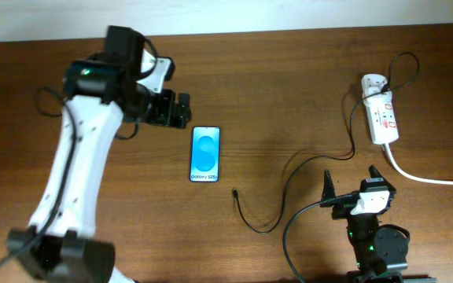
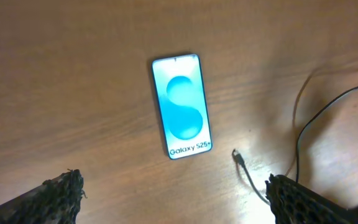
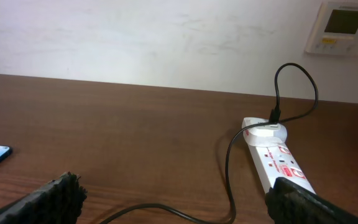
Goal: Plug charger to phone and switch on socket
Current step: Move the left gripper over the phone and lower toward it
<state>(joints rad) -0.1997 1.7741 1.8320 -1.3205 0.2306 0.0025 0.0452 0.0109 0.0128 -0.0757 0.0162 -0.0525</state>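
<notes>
The phone [image 1: 205, 154] lies flat on the wooden table with its blue screen up; it shows again in the left wrist view [image 2: 181, 106]. The charger's thin black cable [image 1: 262, 228] ends in a small plug tip [image 1: 235, 192] just right of the phone's lower end, apart from it. Its other end sits at a white adapter [image 1: 372, 82] on the socket [image 1: 381, 114], a white strip at the far right. My left gripper [image 1: 181, 110] hovers open up-left of the phone, nothing between its fingers. My right gripper [image 1: 351, 182] stands open near the front edge, facing the socket [image 3: 277, 158], with the cable [image 3: 229, 168] running below it.
A thick white cord [image 1: 423, 177] leaves the socket toward the right edge. The robots' own black cables loop near the right arm's base [image 1: 289, 236] and the left arm [image 1: 49, 102]. A white wall with a control panel [image 3: 344, 28] stands behind the table.
</notes>
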